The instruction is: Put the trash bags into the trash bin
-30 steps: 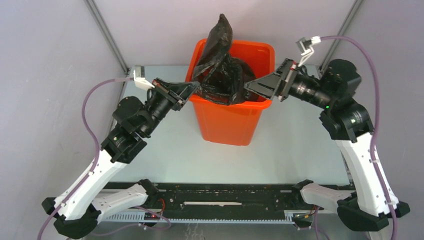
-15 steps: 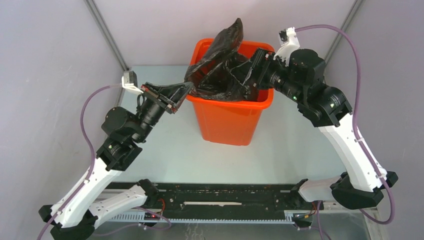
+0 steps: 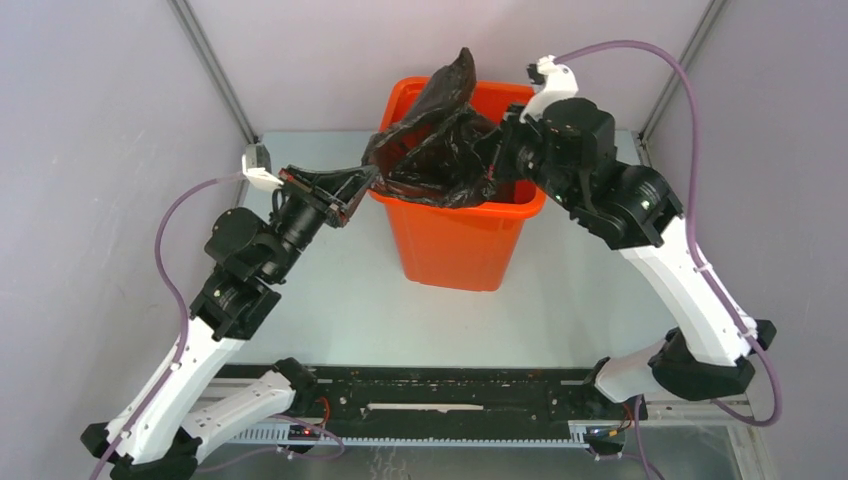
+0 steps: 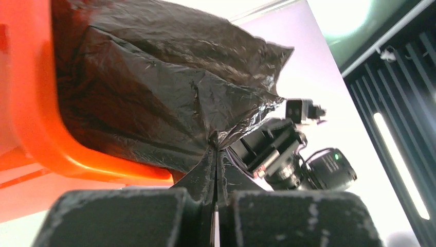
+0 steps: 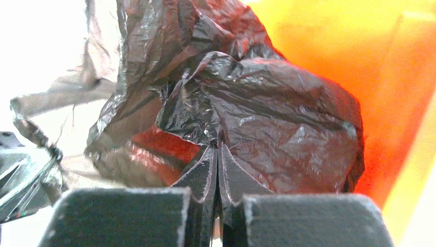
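We see the bag (image 3: 436, 150) bunched in the bin (image 3: 458, 240), one corner standing above the rim. The left gripper (image 4: 215, 153) and right gripper (image 5: 218, 148) each pinch its film with jaws closed, the right seemingly inside the bin.

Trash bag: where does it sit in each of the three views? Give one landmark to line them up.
Top external: trash bag upper centre, heaped in the trash bin, one peak above its far rim.
Left wrist: trash bag upper left to centre, pinched by the left gripper.
Right wrist: trash bag centre, pinched by the right gripper.
Shared landmark: the orange trash bin, in all three.
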